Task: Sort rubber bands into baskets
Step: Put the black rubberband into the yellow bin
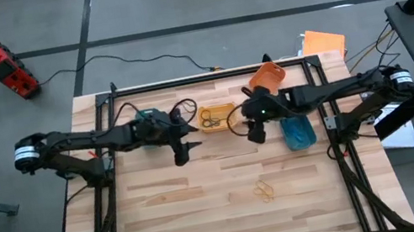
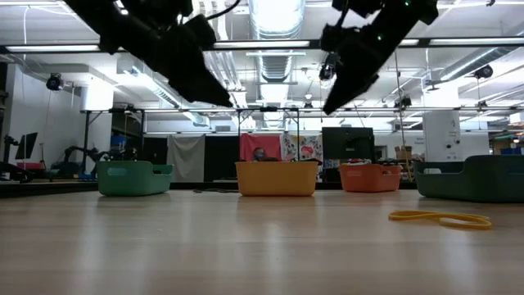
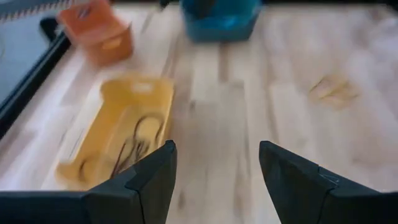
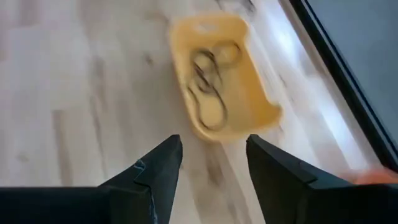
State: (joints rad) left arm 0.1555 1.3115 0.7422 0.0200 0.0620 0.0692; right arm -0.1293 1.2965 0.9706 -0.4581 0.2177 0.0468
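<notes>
high view: wooden table (image 1: 206, 210) with four baskets along the far edge. teal-green basket (image 1: 145, 116) sits under the left arm, yellow basket (image 1: 217, 118) in the middle, orange basket (image 1: 268, 78) tilted at the far right corner, blue basket (image 1: 298, 131) nearer, by the right arm. left gripper (image 1: 183, 149) hovers just left of the yellow basket, right gripper (image 1: 254, 131) just right of it, neither holding anything. loose rubber bands (image 1: 265, 190) lie near the middle of the table, well apart from every basket.

low view: both grippers hang high above the tabletop (nothing clamped in either). one yellow-orange band (image 2: 440, 218) lies flat on the wood at the right.

left wrist view: left fingers (image 3: 149, 177) stand well apart, empty. dark and tan bands (image 3: 134, 143) lie inside the yellow basket, just beyond them.

right wrist view: right fingers (image 4: 158, 171) are apart with clear wood between them, empty. the yellow basket sits just ahead with several bands in it.
</notes>
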